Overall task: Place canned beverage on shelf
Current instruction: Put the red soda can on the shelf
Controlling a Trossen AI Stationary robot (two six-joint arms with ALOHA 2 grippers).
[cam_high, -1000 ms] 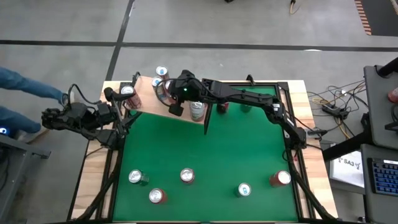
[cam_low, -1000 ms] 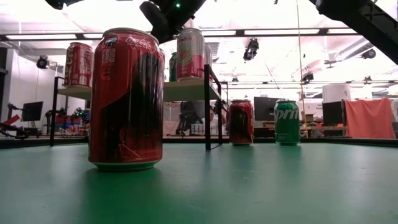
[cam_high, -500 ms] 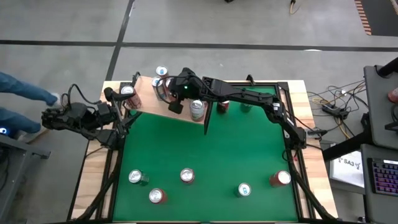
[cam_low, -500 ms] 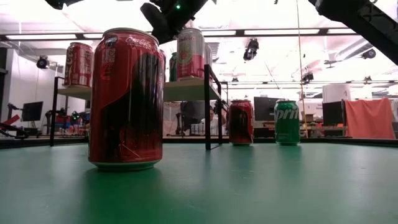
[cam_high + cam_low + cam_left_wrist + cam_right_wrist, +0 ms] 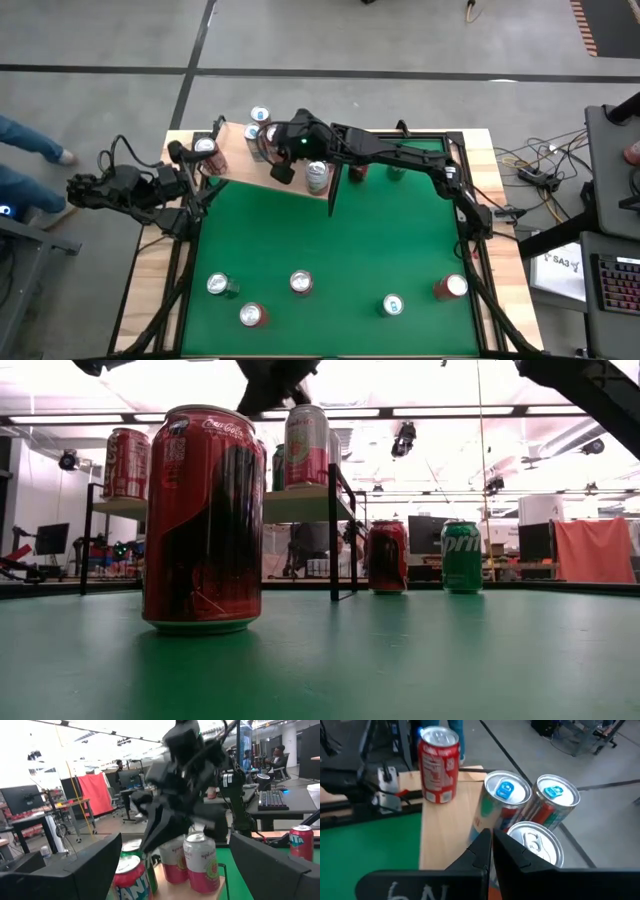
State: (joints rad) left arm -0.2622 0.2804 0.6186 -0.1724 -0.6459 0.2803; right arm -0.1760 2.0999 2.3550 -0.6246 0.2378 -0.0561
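Note:
The shelf [image 5: 240, 165] is a pale wood board raised on dark legs [image 5: 333, 530] at the table's far left. Several cans stand on its top: a red one [image 5: 439, 765] at its left end, two with blue tabs [image 5: 506, 790], a silver-topped one [image 5: 535, 842] and a pink one [image 5: 305, 445]. My right gripper [image 5: 491, 845] hovers shut just above these cans [image 5: 268, 148], at the top of the low view [image 5: 270, 378], with nothing between its fingers. My left gripper [image 5: 175, 867] waits open off the table's left edge [image 5: 190, 172], facing the shelf.
Several more cans stand upright on the green table: a row near the front edge [image 5: 301, 282], among them a large red one [image 5: 203, 520], plus a red [image 5: 387, 557] and a green [image 5: 461, 557] can to the right of the shelf. A person's leg [image 5: 25, 140] shows at the far left.
My right gripper, still shut, has risen a little from the tops of the cans on the shelf. The cans have stayed where they were.

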